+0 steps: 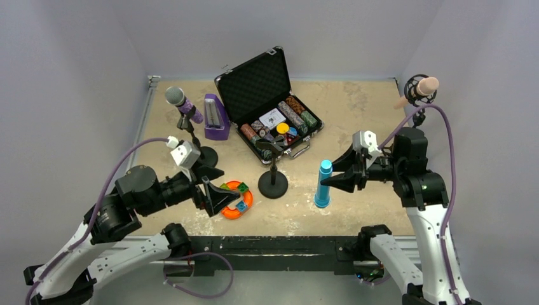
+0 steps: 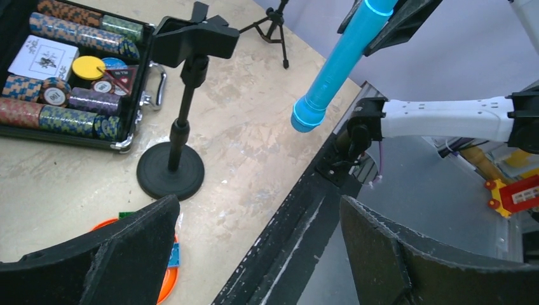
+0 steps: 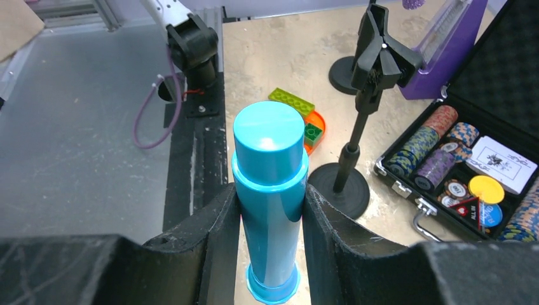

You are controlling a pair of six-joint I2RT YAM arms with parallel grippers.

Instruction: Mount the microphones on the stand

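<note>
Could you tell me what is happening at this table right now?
The right end effector is clamped on the cyan-blue microphone, holding it upright near the front of the table, beside the empty stand in the middle. The left end effector hangs open near the orange toy, holding nothing. The purple microphone and the pink microphone already sit in their own stands at the back, so the blue one is the last to mount.

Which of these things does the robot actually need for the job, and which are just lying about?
Part of the job:
- blue microphone, gripped by the right arm's fingers
- empty black stand
- purple microphone, already mounted
- pink microphone, already mounted

Lying about:
- open case of poker chips
- purple metronome
- orange toy with bricks
</note>
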